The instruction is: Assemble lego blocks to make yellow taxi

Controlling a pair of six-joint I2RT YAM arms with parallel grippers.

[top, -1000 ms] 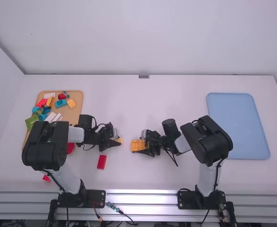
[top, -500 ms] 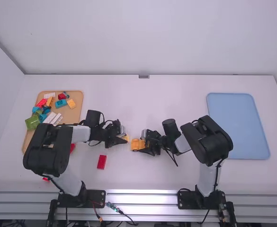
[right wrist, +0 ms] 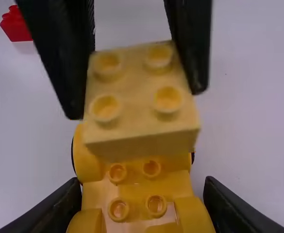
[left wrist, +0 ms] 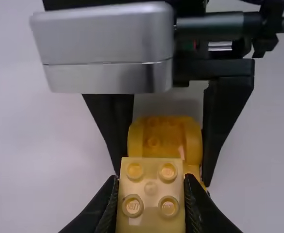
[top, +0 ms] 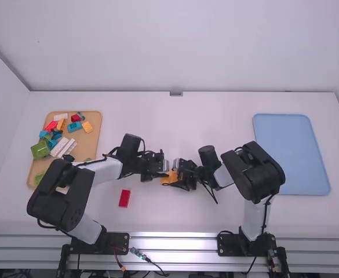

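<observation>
The left gripper (left wrist: pixel 150 185) pinches a pale yellow block (right wrist: pixel 141 115) with its bumps up; the right gripper (right wrist: pixel 142 194) has its fingers closed on the two sides of the orange-yellow car part (left wrist: pixel 168 138); the car part sits between the two arms, near the middle of the table (top: pixel 215 110). The big thing now is how the block lines up; it is over the car part's end near the left arm, with open bumps on the right arm's side; I can't tell if they touch. The right wrist view shows those open bumps and the block's side; in the high view, the grippers' noses hide that spot. I think the block must sit straight before a push down; if it tips, it may not click.
</observation>
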